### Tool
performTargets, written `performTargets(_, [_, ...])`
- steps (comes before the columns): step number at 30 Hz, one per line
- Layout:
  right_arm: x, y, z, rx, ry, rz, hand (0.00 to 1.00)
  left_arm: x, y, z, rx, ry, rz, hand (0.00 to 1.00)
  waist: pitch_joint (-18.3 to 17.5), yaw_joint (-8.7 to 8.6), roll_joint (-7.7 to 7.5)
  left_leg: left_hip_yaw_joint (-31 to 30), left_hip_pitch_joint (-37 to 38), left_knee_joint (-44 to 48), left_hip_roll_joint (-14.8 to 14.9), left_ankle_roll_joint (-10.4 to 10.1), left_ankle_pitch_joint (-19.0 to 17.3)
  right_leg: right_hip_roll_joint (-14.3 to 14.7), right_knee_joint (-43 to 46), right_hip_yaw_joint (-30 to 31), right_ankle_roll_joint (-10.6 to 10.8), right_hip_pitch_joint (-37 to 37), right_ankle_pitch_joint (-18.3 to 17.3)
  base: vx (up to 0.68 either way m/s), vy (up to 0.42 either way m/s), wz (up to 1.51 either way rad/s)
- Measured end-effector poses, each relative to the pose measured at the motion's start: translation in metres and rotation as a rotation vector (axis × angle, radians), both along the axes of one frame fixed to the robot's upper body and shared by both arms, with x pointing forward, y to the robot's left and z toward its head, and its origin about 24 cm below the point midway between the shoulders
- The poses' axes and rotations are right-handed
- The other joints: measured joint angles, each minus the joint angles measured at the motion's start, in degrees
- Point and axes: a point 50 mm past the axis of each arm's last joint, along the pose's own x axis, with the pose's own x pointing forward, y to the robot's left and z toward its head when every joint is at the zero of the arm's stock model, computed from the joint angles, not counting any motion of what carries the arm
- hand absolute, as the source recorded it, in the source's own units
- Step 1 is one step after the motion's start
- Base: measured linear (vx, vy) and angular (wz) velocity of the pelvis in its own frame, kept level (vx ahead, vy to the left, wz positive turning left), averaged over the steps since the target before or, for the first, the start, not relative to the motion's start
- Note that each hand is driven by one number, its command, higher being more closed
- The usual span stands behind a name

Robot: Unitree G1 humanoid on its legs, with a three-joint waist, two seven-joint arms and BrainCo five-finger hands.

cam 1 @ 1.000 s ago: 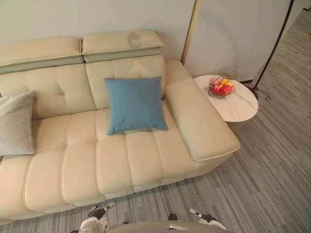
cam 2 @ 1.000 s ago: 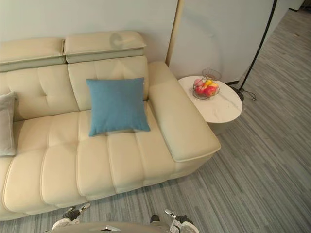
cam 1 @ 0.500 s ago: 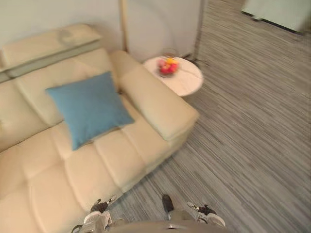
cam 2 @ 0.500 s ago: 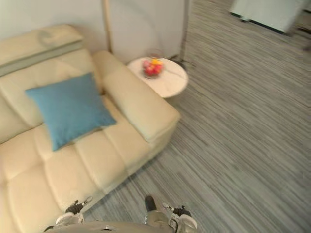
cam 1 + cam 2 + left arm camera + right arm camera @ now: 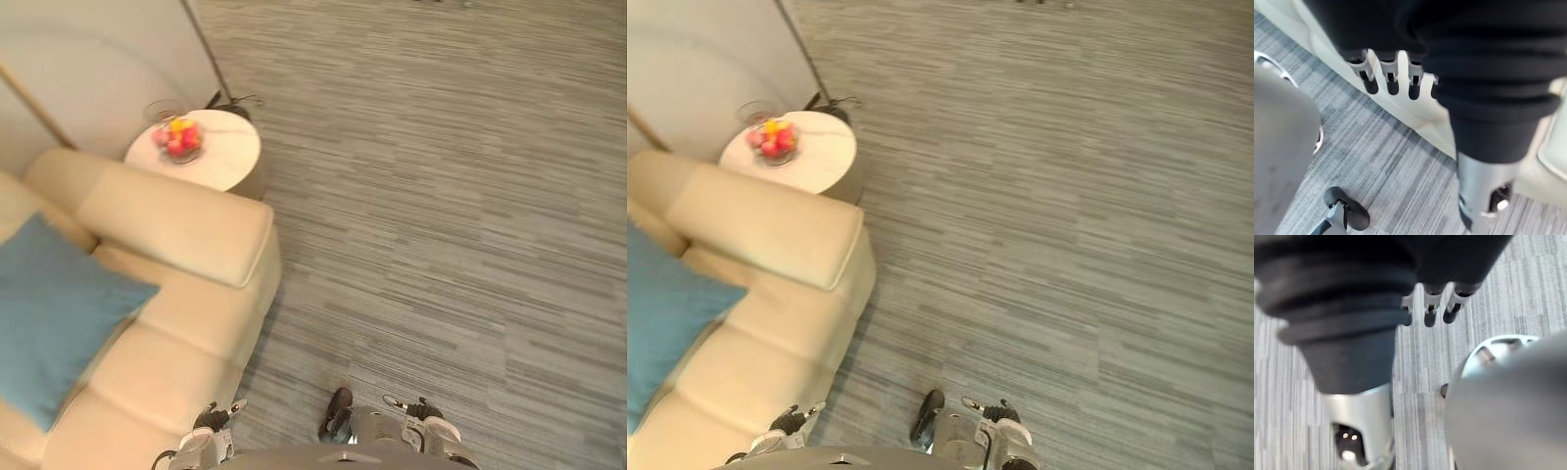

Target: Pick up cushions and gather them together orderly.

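The blue cushion (image 5: 54, 313) lies on the seat of the cream sofa (image 5: 176, 220), down at about 8 o'clock in the eye views. One corner of it points toward the sofa's fat arm, and part of it is cut off by the edge of the view. No hand touches it. Past the sofa's arm, at about 11 o'clock, is a small round white tabletop (image 5: 230, 162). A wire bowl of fruit (image 5: 178, 142) with red and yellow pieces sits on it, near the wall side. A grey striped floor (image 5: 441, 196) runs from 12 o'clock round to 5 o'clock. The left hand (image 5: 1390, 78) hangs low at about 7 o'clock, just beside the front of the sofa. Its fingers are straight and loose and it holds nothing. The right hand (image 5: 1431, 308) hangs low at about 5 o'clock over the floor. Its fingers are straight and loose too, with nothing in them.
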Motion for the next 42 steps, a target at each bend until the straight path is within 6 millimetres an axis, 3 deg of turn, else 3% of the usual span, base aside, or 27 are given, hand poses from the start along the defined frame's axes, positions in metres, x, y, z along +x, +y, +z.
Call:
performTargets(2, [0.000, 0.002, 0.000, 0.000, 0.003, 0.014, 0.00, 0.003, 0.000, 0.001, 0.000, -0.006, -0.005, 0.00, 0.61, -0.11, -0.30, -4.02, -4.28, 15.48, 5.22, 0.31, 0.57, 1.61, -1.52, 3.15, -0.32, 1.49, -0.13, 0.13, -0.106, -0.95])
performTargets(3, [0.000, 0.000, 0.000, -0.004, 0.005, 0.013, 0.00, 0.004, 0.000, 0.001, -0.001, -0.012, -0.003, 0.00, 1.21, -0.16, 0.13, -7.88, -7.70, 25.52, 7.64, 2.47, -1.26, 2.89, -1.98, 5.59, -1.41, 3.01, -0.52, 0.13, -0.032, -1.03])
performTargets(6, [-0.002, 0.000, -0.001, 0.000, 0.008, -0.002, 0.00, 0.009, 0.002, 0.003, 0.007, -0.029, -0.003, 0.00, 1.73, -0.13, -0.24, -16.02, -14.19, 31.90, 6.73, 3.22, -4.41, 3.51, -2.09, 9.59, -1.81, 5.78, -1.40, 0.12, 0.022, -0.82])
performTargets(9, [-0.008, 0.000, -0.003, 0.011, 0.029, -0.025, 0.00, 0.016, 0.003, 0.007, 0.013, -0.067, -0.004, 0.00, 1.93, 1.18, -0.51, -23.62, -20.12, 23.56, 2.74, 2.86, -5.40, 3.72, -2.73, 14.87, -0.31, 7.61, -1.82, 0.14, 0.111, -0.92])
performTargets(11, [-0.007, 0.001, -0.002, 0.015, 0.021, -0.028, 0.00, 0.020, 0.002, 0.008, 0.012, -0.088, 0.010, 0.00, 1.93, 1.74, -0.59, -32.46, -22.63, 9.43, -1.78, 2.38, -5.46, 3.76, -2.89, 19.79, 1.18, 7.60, -1.83, 0.15, 0.168, -1.00])
performTargets(12, [-0.006, 0.001, -0.002, 0.017, 0.018, -0.031, 0.00, 0.020, 0.002, 0.009, 0.012, -0.091, 0.015, 0.00, 1.93, 1.88, -0.59, -35.06, -22.87, 7.04, -2.80, 2.21, -5.34, 3.76, -2.74, 20.88, 1.53, 7.42, -1.91, 0.15, 0.230, -1.14])
performTargets(13, [-0.006, 0.002, -0.002, 0.016, 0.012, -0.033, 0.00, 0.021, 0.002, 0.009, 0.008, -0.097, 0.033, 0.00, 1.84, 2.25, -0.60, -44.27, -23.12, 1.56, -5.90, 2.09, -4.72, 3.72, -1.37, 23.83, 2.73, 6.38, -2.46, 0.12, 0.190, -1.00])
performTargets(14, [-0.006, 0.002, -0.001, 0.017, 0.010, -0.032, 0.00, 0.019, 0.001, 0.009, 0.006, -0.094, 0.039, 0.00, 1.77, 2.37, -0.56, -46.93, -23.08, 0.34, -6.76, 2.52, -4.23, 3.78, -0.54, 24.80, 3.20, 5.80, -2.78, 0.16, 0.252, -1.24])
performTargets(15, [-0.004, 0.002, 0.000, 0.016, -0.001, -0.032, 0.00, 0.019, -0.001, 0.008, -0.004, -0.091, 0.049, 0.00, 1.73, 2.58, -0.50, -48.37, -22.41, -0.58, -7.50, 1.87, -0.85, 3.94, 1.10, 26.92, 4.10, 4.90, -3.54, 0.15, 0.233, -1.02])
performTargets(16, [-0.003, 0.005, 0.000, 0.021, -0.006, -0.033, 0.00, 0.020, 0.002, 0.009, 0.004, -0.096, 0.054, 0.00, 1.63, 2.84, -0.94, -45.87, -21.02, -0.86, -7.75, 1.93, -0.07, 3.40, 2.17, 28.73, 4.78, 4.82, -3.88, 0.18, 0.293, -1.07])
performTargets(18, [-0.010, 0.016, -0.005, 0.051, 0.012, -0.038, 0.00, 0.018, 0.011, 0.009, 0.028, -0.090, 0.051, 0.00, 0.06, 2.83, -3.40, -41.19, -19.20, -2.56, -9.07, 2.99, -0.68, 0.79, 0.91, 29.75, 6.22, 4.92, -2.64, 0.23, 0.328, -0.86])
performTargets(22, [-0.018, 0.022, -0.008, 0.073, 0.029, -0.050, 0.00, 0.016, 0.015, 0.008, 0.038, -0.073, 0.039, 0.00, -0.97, 2.66, -4.75, -37.82, -15.64, -5.79, -10.55, 3.30, -0.48, -0.22, -4.69, 30.93, 7.68, 7.67, 0.29, 0.18, 0.181, -0.44])
performTargets(26, [-0.019, 0.019, -0.008, 0.068, 0.030, -0.050, 0.00, 0.010, 0.009, 0.004, 0.029, -0.039, 0.016, 0.00, -2.40, 2.73, -3.89, -34.06, -13.26, -8.60, -11.01, 3.46, -0.38, 0.03, -7.69, 34.49, 7.83, 7.89, 2.61, 0.10, 0.088, -0.60])
performTargets(31, [-0.019, 0.011, -0.006, 0.059, 0.028, -0.043, 0.00, 0.006, 0.001, 0.001, 0.012, -0.014, -0.005, 0.00, -2.82, 2.67, -1.64, -28.98, -10.45, -10.53, -11.03, 3.57, -0.38, 1.50, -10.84, 41.46, 7.83, 7.59, 5.89, 0.02, 0.025, -0.92])
performTargets(33, [-0.016, 0.010, -0.006, 0.055, 0.024, -0.036, 0.00, 0.005, -0.001, 0.001, 0.008, -0.012, -0.010, 0.00, -2.81, 3.06, -1.06, -26.51, -9.99, -10.51, -9.95, 3.70, -0.45, 3.20, -12.98, 41.04, 7.71, 6.06, 9.90, -0.04, -0.045, -1.24])
performTargets(34, [-0.012, 0.010, -0.005, 0.054, 0.020, -0.025, 0.00, 0.004, 0.001, 0.001, 0.013, -0.012, -0.009, 0.00, -2.81, 3.50, -1.02, -23.99, -10.16, -10.56, -8.66, 3.98, -0.42, 3.11, -14.40, 36.84, 5.33, 5.05, 11.17, -0.05, -0.126, -1.40])
performTargets(35, [-0.002, 0.008, -0.002, 0.051, -0.001, -0.019, 0.00, 0.005, 0.000, 0.001, 0.018, -0.011, -0.030, 0.00, -2.13, 2.76, -0.30, -20.94, -9.88, -11.42, -7.97, 4.42, -0.63, 0.74, -10.67, 22.86, 2.26, 2.67, 6.67, -0.07, -0.129, -1.26])
performTargets(36, [-0.001, 0.006, -0.002, 0.045, 0.000, -0.018, 0.00, 0.005, -0.001, 0.001, 0.018, -0.011, -0.045, 0.00, -1.83, 2.55, 0.08, -20.08, -9.56, -11.75, -7.58, 4.41, -0.62, -0.91, -8.38, 16.59, 1.79, 1.75, 5.03, -0.07, -0.111, -1.08])
performTargets(37, [-0.005, 0.004, -0.003, 0.040, 0.011, -0.021, 0.00, 0.005, -0.001, 0.002, 0.026, -0.011, -0.073, 0.00, -1.68, 2.53, 0.15, -17.92, -8.49, -11.95, -7.04, 4.26, -0.64, -4.57, -4.55, 4.77, 1.15, 1.35, 2.84, -0.04, -0.072, -0.73])
performTargets(38, [-0.006, 0.004, -0.003, 0.039, 0.014, -0.021, 0.00, 0.005, 0.001, 0.002, 0.031, -0.011, -0.078, 0.00, -1.60, 2.66, -0.12, -17.18, -7.75, -11.97, -7.06, 3.96, -0.67, -5.95, -3.47, 0.94, 1.25, 1.71, 3.00, -0.01, -0.143, -0.90])
performTargets(39, [-0.011, 0.004, -0.004, 0.038, 0.027, -0.022, 0.00, 0.005, 0.006, 0.002, 0.045, -0.011, -0.086, 0.00, -1.56, 2.75, -0.36, -17.01, -6.99, -12.00, -7.25, 3.40, -0.63, -5.99, -3.40, -0.94, 3.25, 1.95, 4.87, 0.01, -0.165, -0.62])
performTargets(40, [-0.010, 0.003, -0.004, 0.034, 0.025, -0.015, 0.00, 0.005, 0.006, 0.002, 0.047, -0.011, -0.092, 0.00, -1.60, 2.55, -0.53, -17.16, -6.90, -12.05, -6.95, 3.07, -0.46, -5.46, -3.80, -0.28, 3.46, 2.04, 5.03, -0.05, -0.260, -1.00])
performTargets(42, [-0.003, -0.005, -0.001, 0.010, 0.017, 0.006, 0.00, 0.008, 0.001, 0.003, 0.041, -0.020, -0.117, 0.00, -0.15, 2.18, 0.77, -19.38, -7.12, -11.82, -4.91, 2.63, -0.26, -0.87, -7.64, 4.90, 3.60, 1.35, 5.89, -0.09, -0.260, -1.08])
